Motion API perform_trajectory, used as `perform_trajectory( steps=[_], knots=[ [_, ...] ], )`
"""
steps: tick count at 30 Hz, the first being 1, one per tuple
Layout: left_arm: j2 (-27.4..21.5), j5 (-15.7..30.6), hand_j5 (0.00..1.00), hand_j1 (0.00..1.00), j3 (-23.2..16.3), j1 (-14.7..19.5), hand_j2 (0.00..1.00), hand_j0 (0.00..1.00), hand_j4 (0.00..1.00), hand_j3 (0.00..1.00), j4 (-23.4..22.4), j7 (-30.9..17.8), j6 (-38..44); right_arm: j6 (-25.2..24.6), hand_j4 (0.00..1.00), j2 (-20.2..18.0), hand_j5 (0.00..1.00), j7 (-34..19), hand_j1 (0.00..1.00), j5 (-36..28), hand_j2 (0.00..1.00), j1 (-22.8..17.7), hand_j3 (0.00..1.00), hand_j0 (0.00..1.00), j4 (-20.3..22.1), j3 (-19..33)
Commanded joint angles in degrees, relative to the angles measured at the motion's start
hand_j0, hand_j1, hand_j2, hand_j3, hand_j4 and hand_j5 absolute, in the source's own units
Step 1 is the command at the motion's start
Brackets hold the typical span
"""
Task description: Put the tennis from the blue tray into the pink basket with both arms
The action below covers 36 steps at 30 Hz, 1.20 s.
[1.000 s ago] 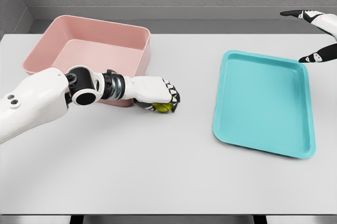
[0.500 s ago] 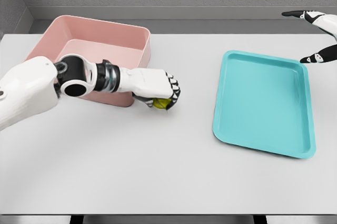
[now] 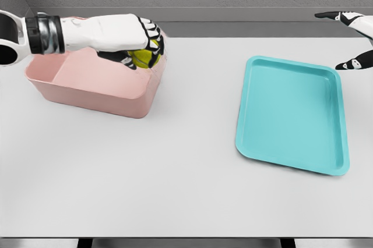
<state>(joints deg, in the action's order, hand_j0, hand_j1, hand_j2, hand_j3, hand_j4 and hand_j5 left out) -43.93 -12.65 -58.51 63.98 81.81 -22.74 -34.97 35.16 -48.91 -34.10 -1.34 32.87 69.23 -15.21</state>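
My left hand (image 3: 141,44) is shut on the yellow-green tennis ball (image 3: 143,57) and holds it in the air over the right end of the pink basket (image 3: 87,94). The ball shows under the curled fingers, just inside the basket's right rim. The blue tray (image 3: 291,114) lies on the right half of the table with nothing in it. My right hand (image 3: 348,41) hovers beyond the tray's far right corner, its fingers spread and holding nothing.
The grey-white table (image 3: 175,178) carries only the basket at the far left and the tray at the right. A grey wall runs along the table's far edge.
My left hand has lifted the ball from low down to the right of the basket up and back over the basket's right end. The right hand has barely moved.
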Motion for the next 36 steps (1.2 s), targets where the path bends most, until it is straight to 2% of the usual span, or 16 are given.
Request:
perform_trajectory(
  steps=[1,3,6,7,8,9,11,12,16,18,19,20,22,24,26,36],
  knots=[
    [-0.99,0.44,0.33,0.33,2.34,0.09,0.33,0.33,0.33,0.33,-3.67,-0.11,-0.03,-0.16,1.00,0.22,1.00,-0.90,1.00,-0.51,1.00,0.00,1.00,1.00,0.12,0.09],
    [0.94,-0.53,0.34,0.34,2.26,0.18,0.34,0.34,0.34,0.34,-11.92,-0.11,-0.03,-0.16,1.00,-0.13,1.00,-0.90,1.00,-0.51,1.00,0.26,1.00,1.00,0.12,0.44],
    [4.11,-0.97,0.36,0.36,2.08,-0.70,0.36,0.36,0.36,0.36,-19.23,-0.11,-0.03,-0.16,1.00,-0.13,1.00,-0.90,1.00,-0.51,1.00,0.18,1.00,1.00,0.12,0.88],
    [4.55,-2.81,0.37,0.37,2.08,-0.88,0.37,0.37,0.37,0.37,-20.81,-0.11,-0.03,-0.16,1.00,-0.13,1.00,-0.90,1.00,-0.51,1.00,0.26,1.00,1.00,0.12,0.88],
    [5.25,-3.25,0.41,0.41,1.91,-1.05,0.41,0.41,0.41,0.41,-23.01,-0.11,-0.03,-0.16,1.00,-0.13,1.00,-0.90,1.00,-0.51,1.00,0.26,1.00,1.00,0.12,0.88],
    [5.69,-3.25,0.49,0.49,1.90,-1.32,0.49,0.49,0.49,0.49,-24.07,-0.11,-0.03,-0.16,1.00,-0.04,1.00,-0.90,1.00,-0.51,1.00,0.26,1.00,1.00,0.21,0.88],
    [5.70,-2.73,0.96,0.96,1.99,-1.41,0.96,0.96,0.96,0.96,-24.33,0.24,-0.03,-0.16,1.00,0.40,1.00,-0.90,1.00,-0.51,1.00,0.53,1.00,1.00,0.38,0.88],
    [5.70,-2.46,1.00,1.00,1.99,-1.76,1.00,1.00,1.00,1.00,-24.07,0.33,-0.03,-0.16,1.00,0.14,1.00,-0.90,1.00,-0.51,1.00,0.70,1.00,1.00,0.38,0.88],
    [5.43,-2.29,1.00,1.00,1.99,-1.85,1.00,1.00,1.00,1.00,-23.54,0.33,-0.03,-0.16,1.00,-0.39,1.00,-0.90,1.00,-0.51,1.00,0.70,1.00,1.00,0.29,0.97],
    [4.82,-0.88,1.00,1.00,1.99,-1.58,1.00,1.00,1.00,1.00,-21.08,0.41,-0.03,-0.16,1.00,-0.31,1.00,-0.90,1.00,-0.42,1.00,0.70,1.00,1.00,0.38,0.97],
    [1.66,-0.71,1.00,1.00,1.82,-1.76,1.00,1.00,1.00,1.00,-16.09,0.41,-0.03,-0.16,1.00,-0.39,1.00,-0.90,1.00,-0.42,1.00,0.62,1.00,1.00,0.38,0.97],
    [-1.07,-0.62,1.00,1.00,1.82,-1.76,1.00,1.00,1.00,1.00,-8.79,0.41,-0.03,-0.16,1.00,-0.39,1.00,-0.90,1.00,-0.51,1.00,0.62,1.00,1.00,0.38,0.97],
    [-5.73,3.33,1.00,1.00,1.82,-1.67,1.00,1.00,1.00,1.00,7.03,0.41,-0.03,-0.16,1.00,-0.48,1.00,-0.90,1.00,-0.42,1.00,0.53,1.00,1.00,0.38,0.97],
    [-4.68,3.51,1.00,1.00,1.73,-1.76,1.00,1.00,1.00,1.00,11.87,0.41,-0.03,-0.16,1.00,-0.57,1.00,-0.90,1.00,-0.42,1.00,0.35,1.00,1.00,0.38,1.06],
    [-3.80,3.51,1.00,1.00,1.73,-2.11,1.00,1.00,1.00,1.00,13.20,0.33,-0.03,-0.16,1.00,-1.62,1.00,-0.90,1.00,-0.42,1.00,0.35,1.00,1.00,0.38,1.41],
    [-2.65,3.16,1.00,1.00,0.06,-5.10,1.00,1.00,1.00,1.00,12.85,0.33,-0.03,-0.16,1.00,-3.29,1.00,-0.90,1.00,-0.42,1.00,-0.09,1.00,1.00,0.38,1.85]
  ],
)
